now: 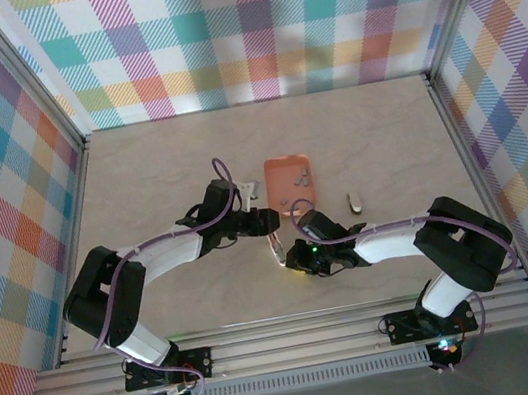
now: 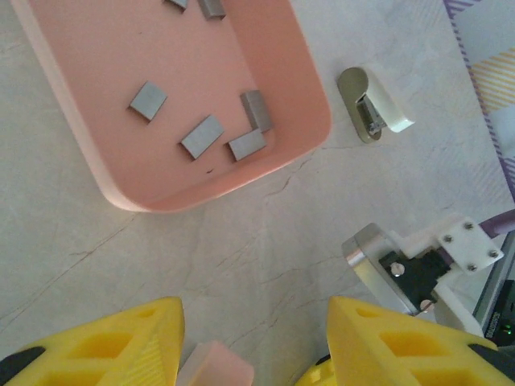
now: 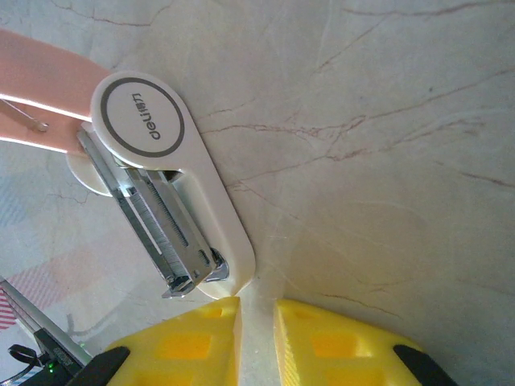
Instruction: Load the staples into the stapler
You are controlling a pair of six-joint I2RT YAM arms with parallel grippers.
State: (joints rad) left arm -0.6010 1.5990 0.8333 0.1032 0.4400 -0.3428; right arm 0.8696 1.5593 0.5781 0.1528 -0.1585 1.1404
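Observation:
The stapler [image 3: 189, 201] lies hinged open on the table, white base up. Its metal magazine [image 3: 153, 221] is exposed, with a finely ridged grey strip along it. Its pink lid [image 3: 36, 76] stretches away to the left. My right gripper [image 3: 256, 315] is slightly open, nothing between its fingers, and its left fingertip [image 3: 217, 314] is against the stapler's white end. My left gripper [image 2: 256, 315] stands open over the table, and the stapler's pink end [image 2: 216, 368] sits beside its left finger. Several staples [image 2: 201, 135] lie loose in the salmon tray [image 2: 88, 88]. From above, both grippers [image 1: 266, 222] [image 1: 295, 251] flank the stapler [image 1: 277, 247].
A small white-and-metal piece [image 2: 372, 104] [image 1: 354, 203] lies on the table right of the tray [image 1: 289, 181]. The right wrist's camera mount [image 2: 418, 265] is close to my left gripper. Checked walls enclose the table.

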